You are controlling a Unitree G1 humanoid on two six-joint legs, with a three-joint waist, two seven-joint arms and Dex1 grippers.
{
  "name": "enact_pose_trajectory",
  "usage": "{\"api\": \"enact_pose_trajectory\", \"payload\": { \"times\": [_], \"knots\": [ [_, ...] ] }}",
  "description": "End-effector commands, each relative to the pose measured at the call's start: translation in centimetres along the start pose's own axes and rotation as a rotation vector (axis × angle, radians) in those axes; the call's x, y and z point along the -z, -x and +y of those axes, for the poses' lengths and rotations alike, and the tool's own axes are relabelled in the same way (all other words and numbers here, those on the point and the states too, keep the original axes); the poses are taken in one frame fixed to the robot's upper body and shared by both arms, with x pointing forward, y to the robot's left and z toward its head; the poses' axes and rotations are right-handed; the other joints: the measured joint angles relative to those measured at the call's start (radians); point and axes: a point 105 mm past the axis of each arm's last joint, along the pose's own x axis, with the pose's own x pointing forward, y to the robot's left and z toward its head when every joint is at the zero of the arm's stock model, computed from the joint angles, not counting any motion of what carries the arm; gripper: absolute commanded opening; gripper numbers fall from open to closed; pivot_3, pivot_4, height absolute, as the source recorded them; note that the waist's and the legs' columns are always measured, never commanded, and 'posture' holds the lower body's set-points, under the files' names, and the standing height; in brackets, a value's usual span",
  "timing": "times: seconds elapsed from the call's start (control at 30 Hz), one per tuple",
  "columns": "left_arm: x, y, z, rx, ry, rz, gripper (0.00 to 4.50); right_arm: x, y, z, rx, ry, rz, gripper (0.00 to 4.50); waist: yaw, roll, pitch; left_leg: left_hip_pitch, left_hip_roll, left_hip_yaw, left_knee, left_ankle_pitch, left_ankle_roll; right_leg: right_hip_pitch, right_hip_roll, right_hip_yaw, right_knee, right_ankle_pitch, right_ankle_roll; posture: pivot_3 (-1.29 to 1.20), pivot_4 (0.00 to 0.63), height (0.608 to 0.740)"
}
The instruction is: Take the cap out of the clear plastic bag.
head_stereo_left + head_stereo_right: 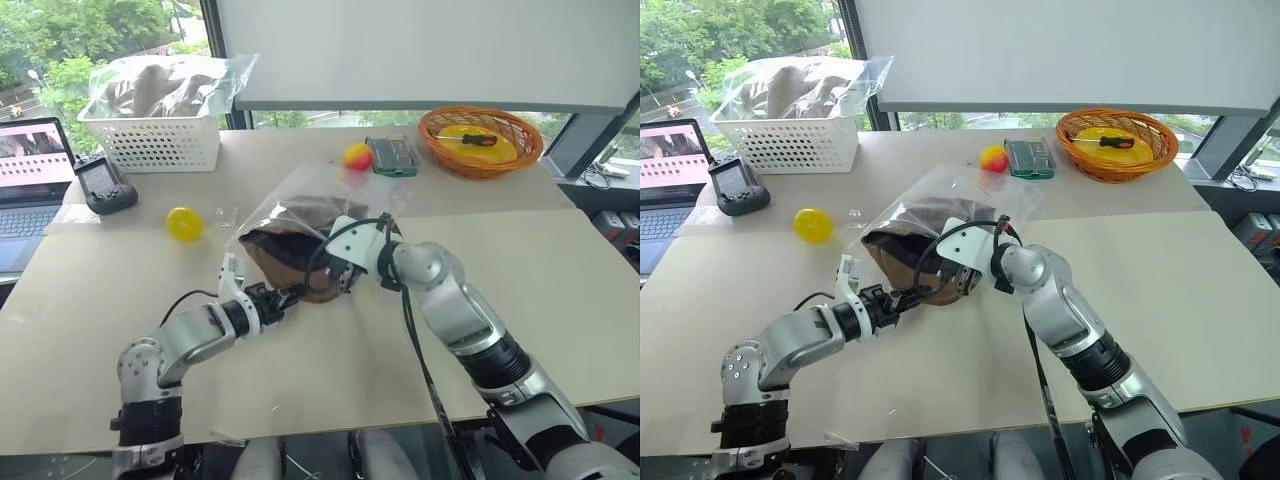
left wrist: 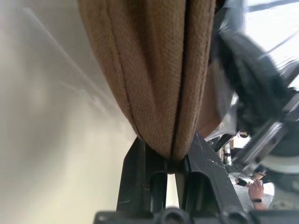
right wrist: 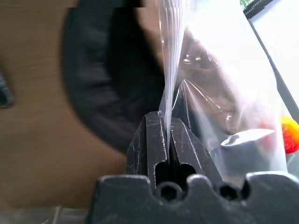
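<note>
Left pincer [image 1: 290, 294]: was pressed tight on the brown edge of the cap [image 1: 290, 262], near the middle of the tabletop [image 1: 560, 290].
Cap: was partly out of the clear plastic bag [image 1: 330, 195], with its near edge poking from the bag's mouth and the rest inside.
Right pincer [image 3: 167, 128]: was squeezed shut on a thin fold of the clear plastic bag, just beside the cap.
Clear plastic bag: lay across the middle of the tabletop, stretching toward the far edge.
Yellow ball [image 1: 184, 223]: sat toward the left edge.
White basket [image 1: 155, 140]: stood at the far left corner.
Orange basket [image 1: 481, 141]: stood near the far right corner.
</note>
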Motion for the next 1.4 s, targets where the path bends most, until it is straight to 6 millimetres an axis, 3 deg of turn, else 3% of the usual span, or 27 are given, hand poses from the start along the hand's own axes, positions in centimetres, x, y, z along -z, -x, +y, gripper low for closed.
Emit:
{"api": "enact_pose_trajectory", "payload": {
  "times": [0.03,0.2,0.37,0.57,0.67,0.73,0.87,1.13,1.3,1.4],
  "knots": [
    [-1.7,1.0,-1.4,0.107,0.032,-0.084,0.05,-1.1,0.5,-0.7,0.034,0.027,-0.042,0.0,0.002,0.0,0.0,0.0,0.0,0.0,0.0,0.0,0.0,0.0,0.0,0.0,0.0,0.0,0.0,0.0,0.15,0.736],
    [-1.5,2.5,-2.2,0.255,0.053,-0.132,0.05,-1.2,0.5,-0.6,0.03,0.025,-0.044,0.0,-0.001,0.0,0.0,-0.001,0.0,0.0,0.0,0.0,0.0,0.0,0.0,0.0,-0.002,0.0,-0.001,0.0,0.15,0.736],
    [0.5,5.0,-1.7,0.345,-0.042,-0.031,0.05,-0.9,0.6,-0.6,0.025,0.026,-0.037,0.0,-0.011,0.0,0.0,-0.002,0.001,0.0,-0.001,0.0,0.0,-0.002,0.001,0.0,-0.001,-0.001,0.0,0.0,0.15,0.736],
    [1.3,7.7,-2.5,0.48,-0.088,-0.018,0.05,-0.6,0.6,-0.6,0.025,0.02,-0.033,0.0,-0.006,0.001,0.001,-0.001,0.002,0.001,-0.001,0.0,0.0,-0.002,0.001,-0.001,-0.001,-0.006,0.001,0.0,0.15,0.736],
    [3.2,10.8,-2.7,0.518,-0.161,0.13,0.05,-0.6,0.6,-0.4,0.023,0.014,-0.033,0.0,-0.011,0.001,0.001,-0.001,0.003,0.001,-0.002,0.0,0.0,-0.003,0.001,-0.001,-0.001,-0.009,-0.005,0.0,0.15,0.736],
    [3.2,12.7,-2.7,0.541,-0.161,0.184,0.05,-0.6,0.5,-0.4,0.021,0.012,-0.035,0.0,-0.013,0.0,0.002,-0.002,0.003,0.001,-0.002,-0.001,-0.001,-0.004,0.001,-0.001,0.001,-0.01,-0.007,0.0,0.15,0.736],
    [3.7,15.3,-2.6,0.473,-0.172,0.282,0.05,-0.5,0.4,-0.3,0.019,0.011,-0.036,0.0,-0.022,-0.001,0.003,-0.005,0.004,0.001,-0.003,-0.001,-0.001,-0.01,0.001,-0.001,0.002,-0.012,-0.009,0.0,0.15,0.736],
    [4.5,17.4,-1.5,0.305,-0.181,0.287,0.05,-0.5,0.0,-0.4,0.01,0.016,-0.049,0.0,-0.037,-0.002,0.004,-0.007,0.006,0.003,-0.015,-0.001,-0.002,-0.018,0.002,-0.001,0.003,-0.008,-0.013,0.0,0.15,0.736],
    [3.7,19.8,0.6,0.167,-0.228,0.169,0.05,-0.7,-0.3,-0.5,0.002,0.017,-0.065,0.0,-0.043,-0.003,0.004,-0.007,0.007,0.003,-0.017,-0.002,-0.003,-0.019,0.003,-0.001,0.003,-0.01,-0.014,0.0,0.15,0.736],
    [3.3,20.8,0.9,0.15,-0.24,0.093,0.05,-0.6,-0.4,-0.7,-0.002,0.017,-0.068,0.0,-0.048,-0.003,0.004,-0.007,0.007,0.004,-0.016,-0.003,-0.004,-0.019,0.003,-0.001,0.002,-0.01,-0.014,0.0,0.15,0.736]
  ]
}}
